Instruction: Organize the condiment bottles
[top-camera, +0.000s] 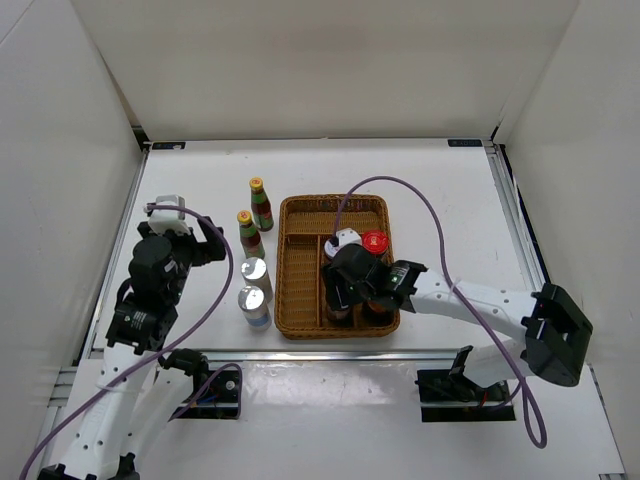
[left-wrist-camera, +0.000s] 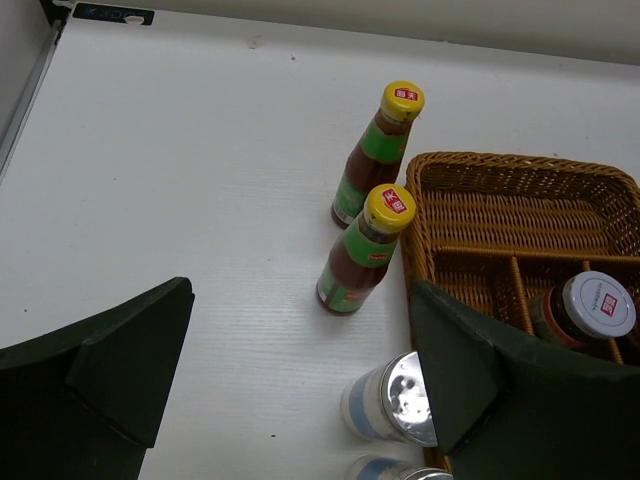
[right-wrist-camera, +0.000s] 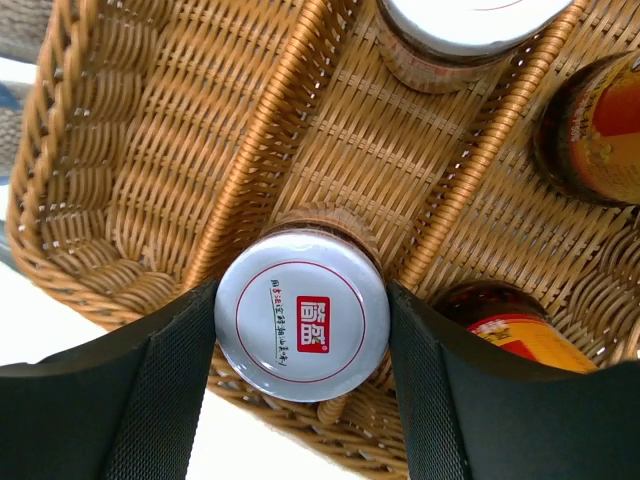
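Observation:
My right gripper (top-camera: 350, 287) is down in the near part of the wicker tray (top-camera: 283, 270). In the right wrist view it (right-wrist-camera: 302, 330) is shut on a silver-lidded jar (right-wrist-camera: 302, 300), with a pad against each side of the lid. A second silver-lidded jar (top-camera: 346, 240) and a red-lidded jar (top-camera: 375, 241) stand behind it. Two dark jars (right-wrist-camera: 595, 130) (right-wrist-camera: 510, 335) show at the right. Two yellow-capped bottles (top-camera: 260, 203) (top-camera: 249, 233) and two shakers (top-camera: 255, 277) (top-camera: 254, 306) stand on the table left of the tray. My left gripper (left-wrist-camera: 300, 390) is open and empty, above the table beside the nearer bottle.
The tray's long left compartment (top-camera: 298, 262) and back compartment (top-camera: 335, 215) hold nothing. White walls close in the table on three sides. A purple cable (top-camera: 420, 200) arcs over the tray's right side.

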